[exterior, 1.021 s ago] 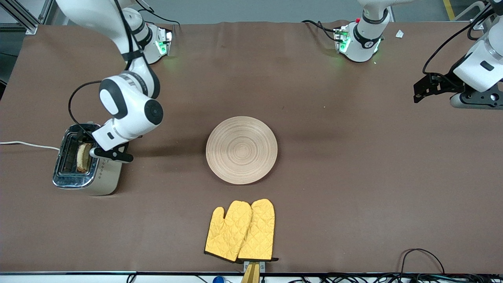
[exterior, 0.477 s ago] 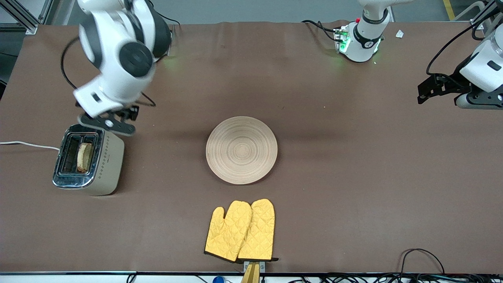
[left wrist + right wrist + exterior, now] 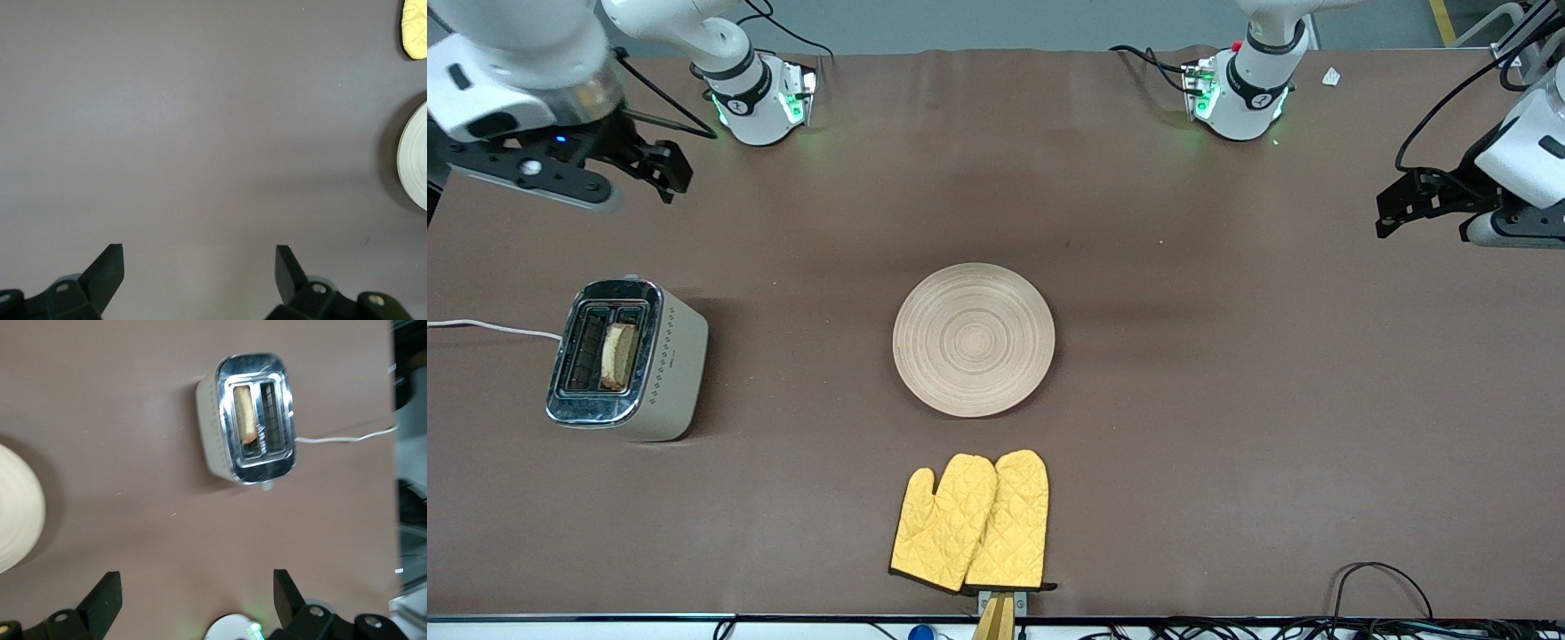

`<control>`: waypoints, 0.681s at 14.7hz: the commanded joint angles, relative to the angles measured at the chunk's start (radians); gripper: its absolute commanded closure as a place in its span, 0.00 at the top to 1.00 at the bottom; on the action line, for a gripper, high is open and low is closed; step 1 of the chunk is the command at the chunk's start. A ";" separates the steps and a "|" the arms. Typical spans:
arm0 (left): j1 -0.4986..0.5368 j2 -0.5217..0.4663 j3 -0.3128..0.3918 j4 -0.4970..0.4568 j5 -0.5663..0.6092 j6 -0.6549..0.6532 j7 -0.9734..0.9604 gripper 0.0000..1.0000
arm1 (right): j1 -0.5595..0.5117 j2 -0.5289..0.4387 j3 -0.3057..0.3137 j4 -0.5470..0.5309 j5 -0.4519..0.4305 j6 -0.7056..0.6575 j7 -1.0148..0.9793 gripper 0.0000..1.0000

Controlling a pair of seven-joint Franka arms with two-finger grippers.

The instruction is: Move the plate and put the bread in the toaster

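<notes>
Brown matting covers my table (image 3: 1227, 400). From the front camera, I see the right gripper (image 3: 663, 173) up in the air over bare table at the right arm's end, above the cream-beige chrome-topped toaster (image 3: 630, 358), holding nothing. One slice of brown wholegrain bread (image 3: 617, 355) stands in the toaster's slot. Mid-table lies the round, light beige wooden plate (image 3: 974, 339), with a pair of yellow quilted oven mitts (image 3: 971, 522) nearer the camera. My left gripper (image 3: 1392, 209) waits over the left arm's end.

Left wrist camera: fingers (image 3: 107, 267) spread wide, empty, above bare table.

Right wrist camera: fingers (image 3: 107, 593) spread wide, toaster and bread below.
</notes>
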 commanded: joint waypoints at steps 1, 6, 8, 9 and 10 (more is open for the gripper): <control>0.000 0.024 -0.002 0.024 0.017 -0.002 0.002 1.00 | -0.177 -0.023 0.001 -0.007 0.195 0.030 -0.057 1.00; 0.001 0.026 -0.002 0.040 0.020 -0.002 0.008 1.00 | -0.258 -0.021 -0.004 -0.032 0.218 0.130 -0.314 1.00; 0.001 0.026 -0.002 0.047 0.022 -0.002 0.009 1.00 | -0.296 -0.024 -0.005 -0.071 0.208 0.153 -0.387 1.00; 0.001 0.026 -0.002 0.050 0.022 -0.002 0.011 1.00 | -0.308 -0.035 -0.005 -0.116 0.196 0.185 -0.396 1.00; 0.001 0.026 -0.002 0.050 0.022 -0.002 0.011 1.00 | -0.311 -0.055 -0.005 -0.165 0.163 0.231 -0.419 1.00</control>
